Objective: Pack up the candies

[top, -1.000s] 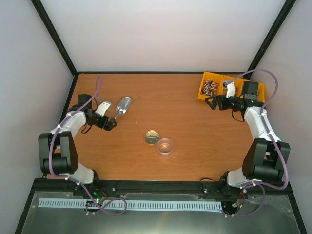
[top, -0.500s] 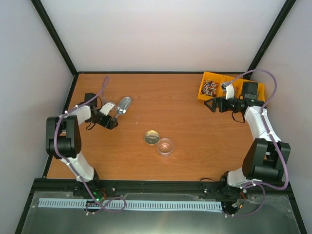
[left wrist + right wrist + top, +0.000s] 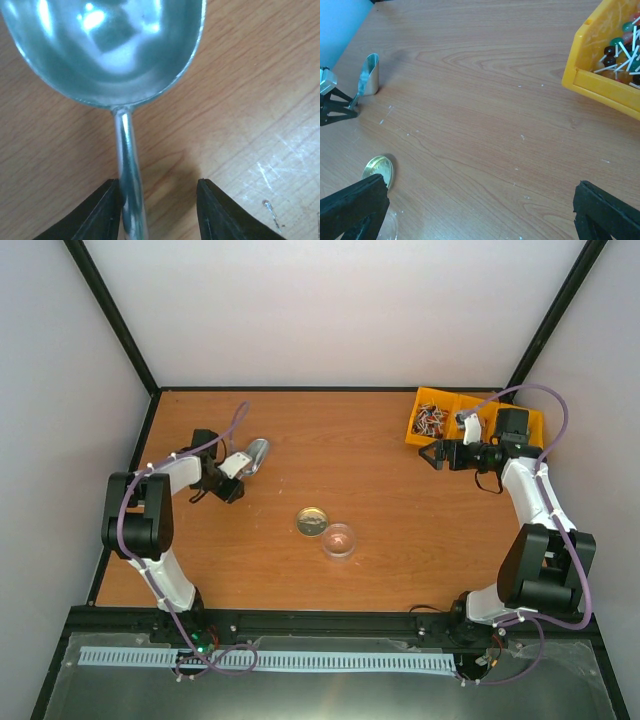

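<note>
The metal scoop (image 3: 256, 453) lies on the table at the left, its empty bowl (image 3: 110, 50) pointing away from my left gripper (image 3: 238, 469). My left gripper (image 3: 159, 187) straddles the scoop's thin handle (image 3: 127, 165). The handle rests against the left finger, while the right finger stands apart from it with bare wood between. The candies (image 3: 431, 420) are small dark pieces with white bits in the yellow bin's (image 3: 413, 436) left compartment, and the right wrist view shows the candies (image 3: 620, 52) at its top right. My right gripper (image 3: 432, 454) hovers open just in front of the bin, holding nothing.
A gold lid (image 3: 312, 521) and a small clear jar (image 3: 340, 539) sit side by side near the table's middle. In the right wrist view the lid (image 3: 379, 169) is at lower left and the scoop (image 3: 370, 75) at far left. Black frame posts stand at the table's back corners.
My left arm has reached right, bringing the gripper over the scoop's handle, and its jaws have narrowed around it. The right arm has barely shifted.
</note>
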Robot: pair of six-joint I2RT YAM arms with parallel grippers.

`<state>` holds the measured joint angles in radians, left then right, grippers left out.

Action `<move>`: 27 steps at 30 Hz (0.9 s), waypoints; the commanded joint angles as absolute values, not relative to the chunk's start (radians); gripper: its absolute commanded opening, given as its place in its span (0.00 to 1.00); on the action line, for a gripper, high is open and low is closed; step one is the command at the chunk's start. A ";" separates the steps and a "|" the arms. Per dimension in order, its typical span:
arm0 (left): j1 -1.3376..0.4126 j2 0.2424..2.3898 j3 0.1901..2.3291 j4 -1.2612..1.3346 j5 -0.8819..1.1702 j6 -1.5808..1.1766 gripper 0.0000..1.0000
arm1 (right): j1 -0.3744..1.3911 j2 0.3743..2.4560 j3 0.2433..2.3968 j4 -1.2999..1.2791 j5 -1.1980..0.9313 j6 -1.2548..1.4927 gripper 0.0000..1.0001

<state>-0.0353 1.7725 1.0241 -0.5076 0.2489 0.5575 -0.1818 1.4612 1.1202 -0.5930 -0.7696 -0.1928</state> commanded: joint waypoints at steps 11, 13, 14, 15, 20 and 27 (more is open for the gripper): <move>-0.041 1.763 1.061 -0.499 0.253 0.567 0.02 | -0.180 1.474 1.169 -0.589 -0.969 -0.071 1.00; -0.040 1.742 1.062 -0.514 0.262 0.574 0.01 | -0.181 1.509 1.209 -0.632 -1.015 -0.081 1.00; -0.041 1.729 1.062 -0.523 0.270 0.577 0.01 | -0.180 1.521 1.227 -0.656 -1.034 -0.106 1.00; -0.041 1.711 1.065 -0.536 0.276 0.579 0.01 | -0.179 1.529 1.242 -0.684 -1.044 -0.135 1.00; -0.042 1.618 1.089 -0.640 0.336 0.596 0.01 | -0.149 1.512 1.281 -0.749 -0.990 -0.200 1.00; -0.138 1.461 1.101 -0.771 0.350 0.628 0.01 | -0.048 1.516 1.360 -0.856 -0.876 -0.251 1.00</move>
